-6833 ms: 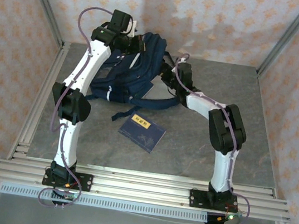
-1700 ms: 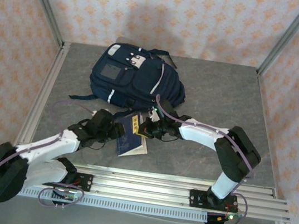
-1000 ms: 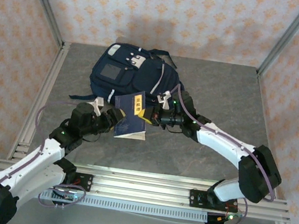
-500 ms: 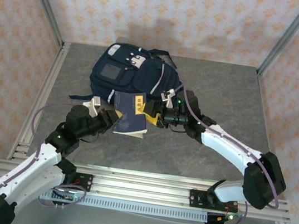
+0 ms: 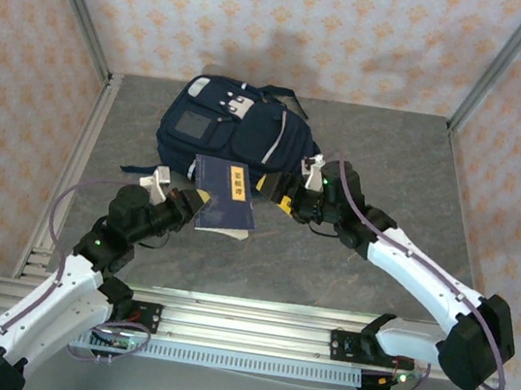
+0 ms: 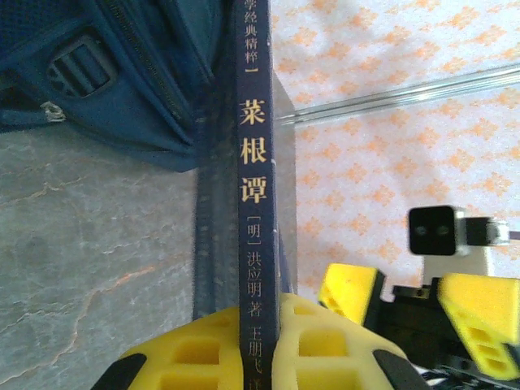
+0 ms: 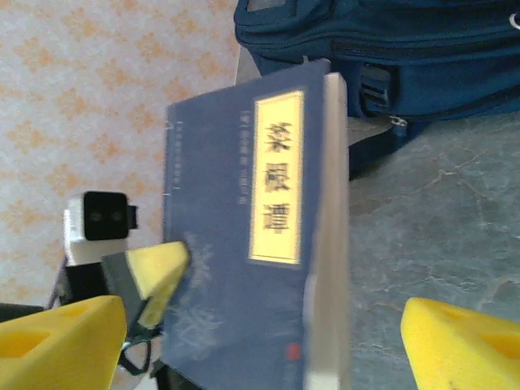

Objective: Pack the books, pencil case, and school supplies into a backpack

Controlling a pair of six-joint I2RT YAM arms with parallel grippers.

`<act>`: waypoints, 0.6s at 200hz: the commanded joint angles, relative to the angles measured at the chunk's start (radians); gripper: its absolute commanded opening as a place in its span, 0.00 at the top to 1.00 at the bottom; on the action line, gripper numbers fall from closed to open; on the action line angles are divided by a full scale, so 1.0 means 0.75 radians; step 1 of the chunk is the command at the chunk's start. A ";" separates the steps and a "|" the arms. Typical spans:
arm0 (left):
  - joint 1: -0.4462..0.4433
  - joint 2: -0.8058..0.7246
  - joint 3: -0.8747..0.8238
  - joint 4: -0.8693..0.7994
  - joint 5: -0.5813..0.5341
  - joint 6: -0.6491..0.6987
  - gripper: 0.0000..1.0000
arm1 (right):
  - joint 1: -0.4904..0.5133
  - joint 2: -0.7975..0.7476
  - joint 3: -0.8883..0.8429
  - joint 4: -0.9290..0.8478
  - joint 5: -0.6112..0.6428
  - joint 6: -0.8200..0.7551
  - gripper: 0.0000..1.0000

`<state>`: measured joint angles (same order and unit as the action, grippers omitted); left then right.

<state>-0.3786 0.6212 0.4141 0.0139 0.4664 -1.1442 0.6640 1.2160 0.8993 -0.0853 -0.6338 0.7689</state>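
Clearance: navy book (image 5: 226, 197) is up off the worktop (image 5: 375, 153). Left hand (image 5: 195, 207) pinches its lower left edge, pads pressed on both covers, spine facing the left wrist camera. Book's far edge is just beside the backpack (image 5: 236, 128), at its near side. Right hand (image 5: 273, 193) is just right of the book with fingers spread wide; can't tell if a fingertip touches the page edge. Backpack lies far-left of centre, so the right and near-centre worktop are open. Surface is a grey stone-look slab with aluminium rails (image 5: 251, 326) along the near edge and patterned peach walls (image 5: 363, 34) on three sides. Backpack opening can't be made out. Left hand's pads hide the book's lower end in the left wrist view.
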 commanded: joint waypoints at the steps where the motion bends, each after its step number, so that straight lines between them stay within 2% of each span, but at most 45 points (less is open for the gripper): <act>1: -0.007 -0.021 0.055 0.161 0.048 -0.032 1.00 | -0.006 0.013 -0.087 0.182 -0.006 0.086 0.10; 24: -0.035 -0.037 0.065 0.153 -0.001 -0.040 1.00 | -0.006 0.052 -0.172 0.439 -0.045 0.239 0.07; 52: -0.117 -0.106 0.014 0.184 -0.280 -0.101 1.00 | -0.004 0.029 -0.281 0.701 0.015 0.424 0.07; 67: -0.178 -0.153 -0.024 0.233 -0.485 -0.140 1.00 | 0.007 -0.029 -0.342 0.762 0.107 0.521 0.07; 87: -0.247 -0.153 -0.030 0.289 -0.714 -0.181 1.00 | 0.079 -0.128 -0.438 0.819 0.328 0.647 0.08; 120: -0.291 -0.003 0.016 0.429 -0.846 -0.225 1.00 | 0.259 -0.094 -0.460 1.114 0.505 0.775 0.08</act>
<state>-0.5758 0.5541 0.3965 0.1856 0.0002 -1.2690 0.7803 1.1275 0.5510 0.4911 -0.4049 1.2362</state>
